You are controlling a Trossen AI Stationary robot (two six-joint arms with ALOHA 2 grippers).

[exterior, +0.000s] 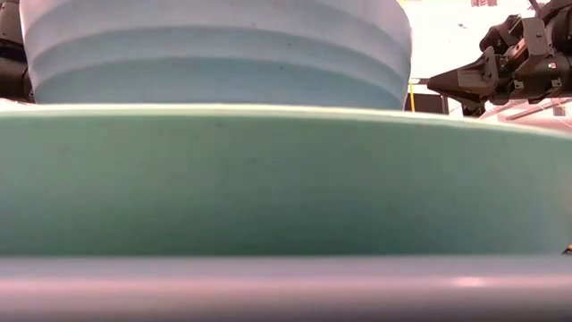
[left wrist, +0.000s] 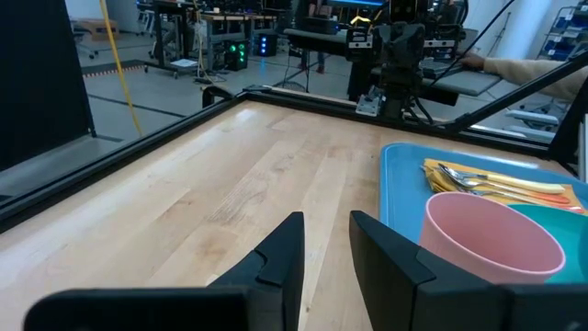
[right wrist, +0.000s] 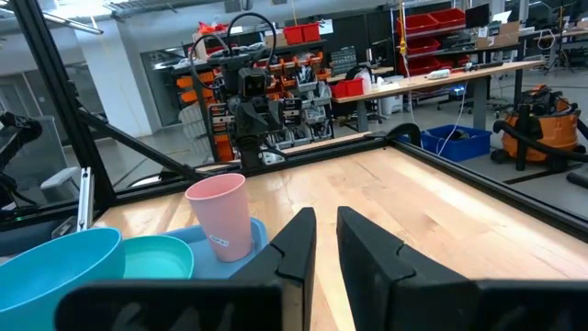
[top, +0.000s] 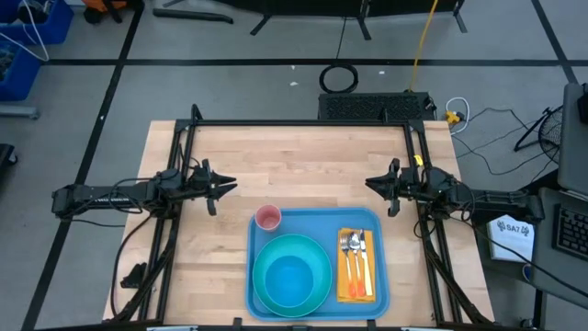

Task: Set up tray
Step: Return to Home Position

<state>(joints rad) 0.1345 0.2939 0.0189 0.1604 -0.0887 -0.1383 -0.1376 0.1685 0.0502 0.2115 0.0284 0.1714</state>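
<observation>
The light-blue tray (top: 317,223) lies at about 5 o'clock from the middle of the wooden desk (top: 276,156), close to its near edge. We judge it to be stiff moulded plastic, light in itself but now loaded, with a smooth face on which things would slide. The low raised rim is the only place to take hold of it, best on a long side so the load balances, and it should be kept level.

On the tray, a matte pink cup (top: 268,218) stands upright at the 11 o'clock corner; it looks light and easy to tip. A round teal plate (top: 323,262) with a blue bowl (top: 292,280) in it fills the 8 o'clock part. A soft yellow napkin (top: 342,292) lies along the 3 o'clock side under the cutlery (top: 356,253).

The left hand (top: 219,188) hangs at 9 o'clock and the right hand (top: 381,188) at 3 o'clock, both off the tray, fingers a narrow gap apart and holding nothing.
</observation>
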